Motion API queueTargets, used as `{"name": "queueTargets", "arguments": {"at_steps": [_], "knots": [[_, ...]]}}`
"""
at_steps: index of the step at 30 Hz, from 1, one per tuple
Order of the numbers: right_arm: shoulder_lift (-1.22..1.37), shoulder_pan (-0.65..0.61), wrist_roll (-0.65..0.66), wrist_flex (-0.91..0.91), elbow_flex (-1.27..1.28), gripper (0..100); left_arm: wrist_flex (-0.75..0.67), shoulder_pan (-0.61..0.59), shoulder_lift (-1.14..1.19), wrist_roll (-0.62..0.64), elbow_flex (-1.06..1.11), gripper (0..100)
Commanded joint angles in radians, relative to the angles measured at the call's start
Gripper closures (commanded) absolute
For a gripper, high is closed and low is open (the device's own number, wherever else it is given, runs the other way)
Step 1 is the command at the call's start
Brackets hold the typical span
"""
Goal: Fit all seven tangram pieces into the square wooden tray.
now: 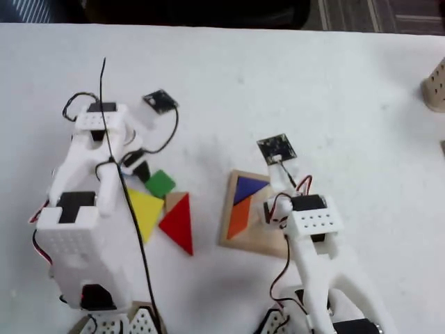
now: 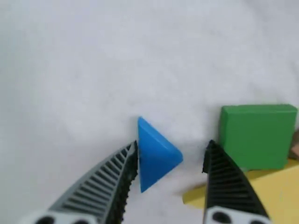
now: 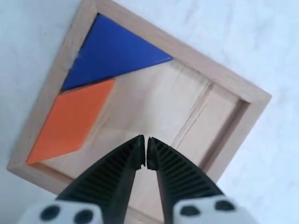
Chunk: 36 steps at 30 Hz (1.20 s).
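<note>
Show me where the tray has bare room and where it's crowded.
Bare: in the tray, the floor between the blue triangle, the orange piece and the opposite rim. Crowded: beside the tray, where the green square, yellow triangle and red triangle cluster.

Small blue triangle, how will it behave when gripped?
Probably rigid: the small blue triangle looks a thick solid block. It may twist when squeezed, as the left gripper faces a flat side and a corner. Flat on the table, it should slide, not roll.
</note>
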Motion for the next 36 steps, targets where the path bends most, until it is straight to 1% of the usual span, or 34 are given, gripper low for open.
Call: {"name": "queueTargets", "arguments": {"at_steps": [1, 7, 11, 12, 18, 24, 25, 27, 29, 30, 33, 36], "knots": [[-0.025, 0.010, 0.020, 0.004, -0.005, 98.0, -0.014, -0.012, -0.010, -0.029, -0.038, 76], [-0.025, 0.008, 0.020, 0.002, -0.005, 98.0, -0.021, -0.031, -0.013, -0.021, -0.040, 76], [-0.025, 0.005, 0.020, 0.002, -0.005, 98.0, -0.068, -0.033, -0.013, 0.061, -0.034, 82], [-0.025, 0.005, 0.020, 0.002, -0.005, 98.0, -0.075, -0.031, -0.013, 0.063, -0.034, 83], [-0.025, 0.007, 0.020, 0.002, -0.005, 98.0, -0.077, -0.025, -0.005, 0.071, -0.037, 79], [-0.025, 0.008, 0.020, 0.002, -0.005, 98.0, -0.069, -0.030, -0.005, 0.074, -0.035, 79], [-0.025, 0.008, 0.020, 0.002, -0.005, 98.0, -0.069, -0.031, -0.005, 0.083, -0.034, 79], [-0.025, 0.010, 0.020, 0.002, -0.005, 98.0, -0.077, -0.045, -0.005, 0.160, -0.038, 79], [-0.025, 0.012, 0.020, 0.002, -0.005, 98.0, -0.077, -0.051, -0.005, 0.216, -0.043, 75], [-0.025, 0.012, 0.020, 0.002, -0.005, 98.0, -0.077, -0.051, -0.005, 0.218, -0.043, 73], [-0.025, 0.012, 0.020, 0.002, -0.005, 98.0, -0.077, -0.051, -0.005, 0.209, -0.041, 73], [-0.025, 0.012, 0.020, 0.002, -0.005, 98.0, -0.075, -0.044, -0.005, 0.153, -0.038, 75]]}}
